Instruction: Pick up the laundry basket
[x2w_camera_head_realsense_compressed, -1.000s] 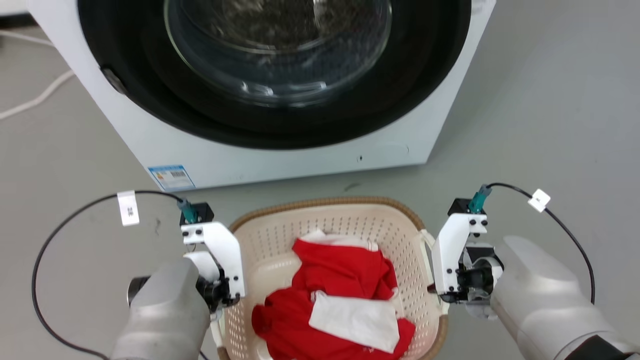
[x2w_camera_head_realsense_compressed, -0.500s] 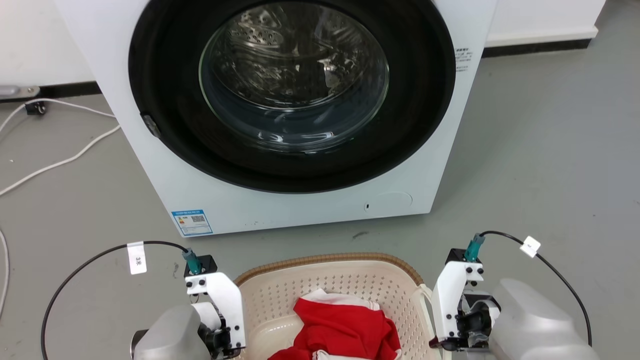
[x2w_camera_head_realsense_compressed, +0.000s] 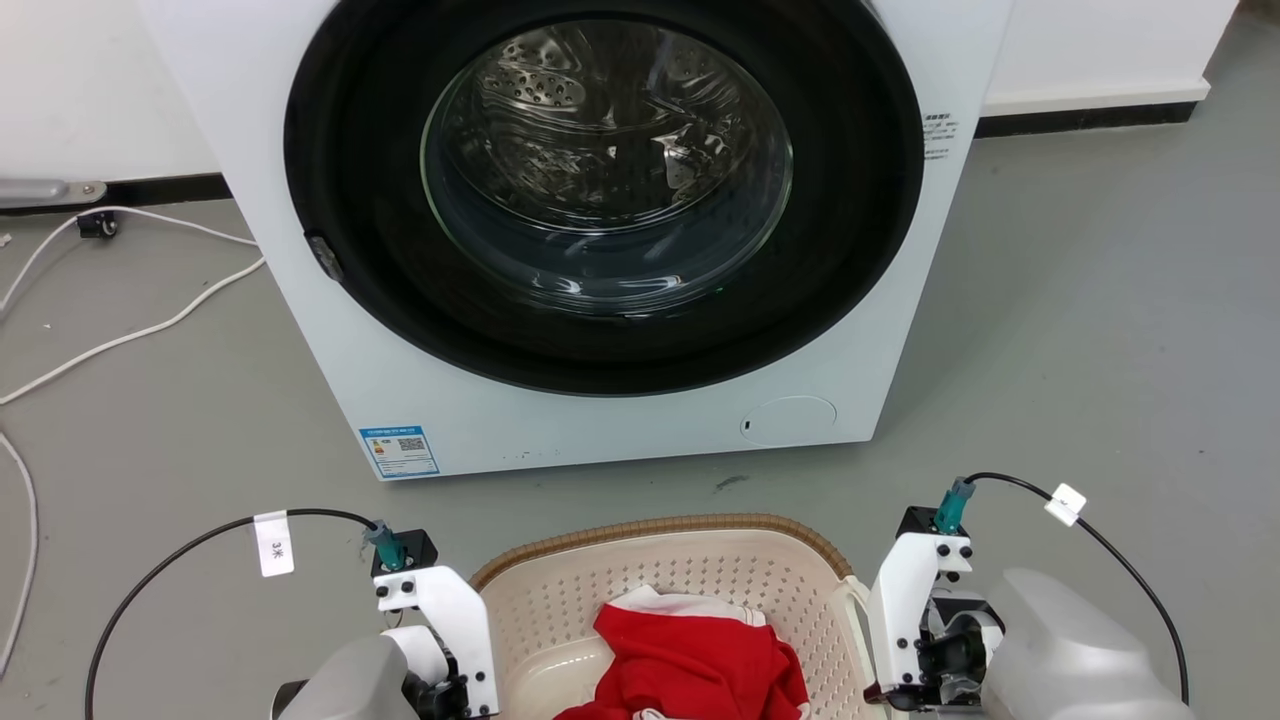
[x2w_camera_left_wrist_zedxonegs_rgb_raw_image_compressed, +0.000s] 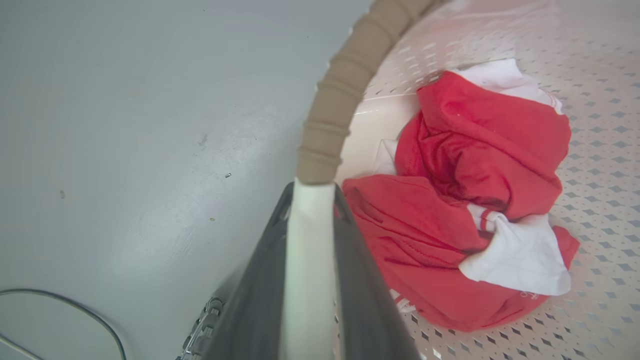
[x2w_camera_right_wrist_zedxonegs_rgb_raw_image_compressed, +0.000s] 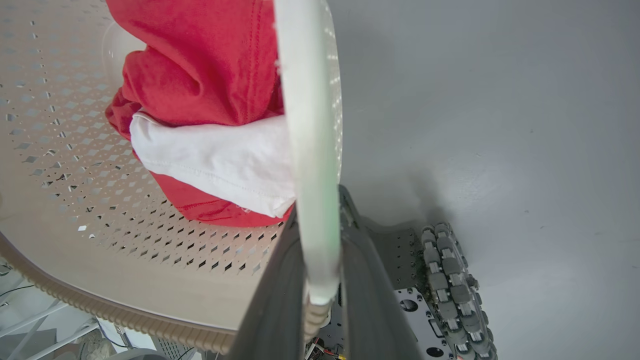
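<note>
The laundry basket (x2w_camera_head_realsense_compressed: 655, 526), cream with perforated walls and a brown woven-look rim (x2w_camera_left_wrist_zedxonegs_rgb_raw_image_compressed: 340, 90), sits at the bottom middle of the head view between my two wrists. My left gripper (x2w_camera_left_wrist_zedxonegs_rgb_raw_image_compressed: 310, 195) is shut on its white left handle (x2w_camera_left_wrist_zedxonegs_rgb_raw_image_compressed: 306, 260), one dark finger on each side. Over on the other side, my right gripper (x2w_camera_right_wrist_zedxonegs_rgb_raw_image_compressed: 320, 205) is shut on the white right handle (x2w_camera_right_wrist_zedxonegs_rgb_raw_image_compressed: 310, 125). Red and white clothes (x2w_camera_head_realsense_compressed: 700, 660) lie crumpled inside the basket. The basket's near half is cut off by the head view's bottom edge.
A white front-loading washer (x2w_camera_head_realsense_compressed: 600, 440) with a dark round glass door (x2w_camera_head_realsense_compressed: 605, 170) stands just beyond the basket. White cables (x2w_camera_head_realsense_compressed: 130, 330) trail over the grey floor at the left. My base's roller wheel (x2w_camera_right_wrist_zedxonegs_rgb_raw_image_compressed: 450, 285) shows below the right handle.
The head camera has moved: the washer now shows smaller and more fully, and the basket and both wrists sit lower in the picture. Both grippers keep their places at the basket's sides.
</note>
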